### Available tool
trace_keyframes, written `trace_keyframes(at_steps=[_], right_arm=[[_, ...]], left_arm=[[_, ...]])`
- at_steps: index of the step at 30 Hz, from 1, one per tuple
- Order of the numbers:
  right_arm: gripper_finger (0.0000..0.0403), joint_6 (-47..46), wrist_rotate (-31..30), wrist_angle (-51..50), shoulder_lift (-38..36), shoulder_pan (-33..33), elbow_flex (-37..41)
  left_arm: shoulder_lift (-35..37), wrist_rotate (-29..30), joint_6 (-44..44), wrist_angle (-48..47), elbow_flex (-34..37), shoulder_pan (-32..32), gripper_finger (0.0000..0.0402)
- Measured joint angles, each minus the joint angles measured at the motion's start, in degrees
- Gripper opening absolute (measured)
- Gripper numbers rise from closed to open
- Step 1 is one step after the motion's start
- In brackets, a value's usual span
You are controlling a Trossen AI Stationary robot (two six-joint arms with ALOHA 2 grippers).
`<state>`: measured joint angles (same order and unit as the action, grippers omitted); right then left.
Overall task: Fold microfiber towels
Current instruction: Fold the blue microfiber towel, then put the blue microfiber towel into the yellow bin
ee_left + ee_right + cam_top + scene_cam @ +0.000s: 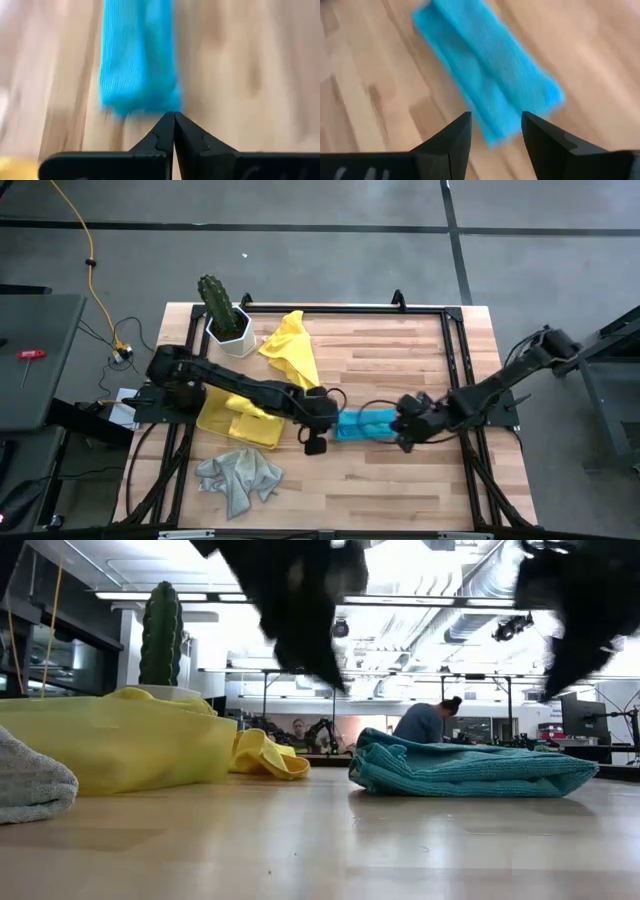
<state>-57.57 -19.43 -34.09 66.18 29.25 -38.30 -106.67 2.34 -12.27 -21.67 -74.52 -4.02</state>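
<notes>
Blue towel [364, 423] lies folded into a long strip mid-table, btw. the two grippers, so that one looks done. Left gripper [316, 442] sits at its end, fingers pressed together, holding nothing. Right gripper [492, 131] is above the other end, fingers apart, empty. Grey towel [238, 476] and yellow towel [290, 348] are crumpled, not folded yet. Yellow tray [214, 416] has yellow cloth in it. White pot [231, 332] holds a cactus [214, 300].

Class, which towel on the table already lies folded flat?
The blue towel, a neat strip between the two grippers; the yellow towel and grey towel lie crumpled.
</notes>
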Motion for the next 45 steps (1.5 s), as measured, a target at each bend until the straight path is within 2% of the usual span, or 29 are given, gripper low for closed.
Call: trace_keyframes(at_steps=[2, 4, 8, 13, 17, 25, 29, 34, 40, 45], right_arm=[[0.0165, -7.01, -0.47, 2.14, -4.62, 3.07, 5.05], [0.0165, -13.02, -3.43, 5.69, -9.41, 5.96, 9.58], [0.0165, -18.04, -11.69, 14.91, -15.46, 8.68, 16.08], [0.0165, -15.51, -17.3, 16.69, -18.61, 9.05, 17.83], [0.0165, -11.82, -19.71, 17.53, -19.41, 8.9, 17.88], [0.0165, -8.15, -17.57, 18.13, -19.3, 8.79, 17.83], [0.0165, -7.96, -17.05, 18.31, -18.8, 8.79, 17.81], [0.0165, -7.9, -17.01, 17.57, -18.58, 8.79, 17.81], [0.0165, -7.49, -17.18, 16.78, -19.04, 8.79, 17.81], [0.0165, -7.52, -17.19, 16.86, -19.13, 8.79, 17.81]], left_arm=[[2.4, 1.21, -2.2, 8.5, 2.49, -0.94, 0.0], [3.03, 3.04, -4.57, 16.75, 4.3, -1.6, 0.0], [0.77, 7.07, -8.79, 22.95, 3.97, -1.54, 0.0], [-5.07, 5.74, -10.03, 17.03, -1.85, 1.19, 0.0], [-10.24, 6.55, -6.38, 12.8, -6.93, 2.64, 0.0], [-16.47, 4.58, -10.84, 8.82, -8.34, 2.3, 0.0], [-16.51, 4.29, -11.56, 6.18, -8.4, 2.02, 0.0], [-13.61, 0.0, -11.29, 3.42, -8.43, 2.2, 0.0], [-10.28, -0.37, -5.37, -0.14, -11.5, 2.26, 0.0004], [-9.18, -0.45, -0.93, -1.29, -16.08, 3.53, 0.003]])
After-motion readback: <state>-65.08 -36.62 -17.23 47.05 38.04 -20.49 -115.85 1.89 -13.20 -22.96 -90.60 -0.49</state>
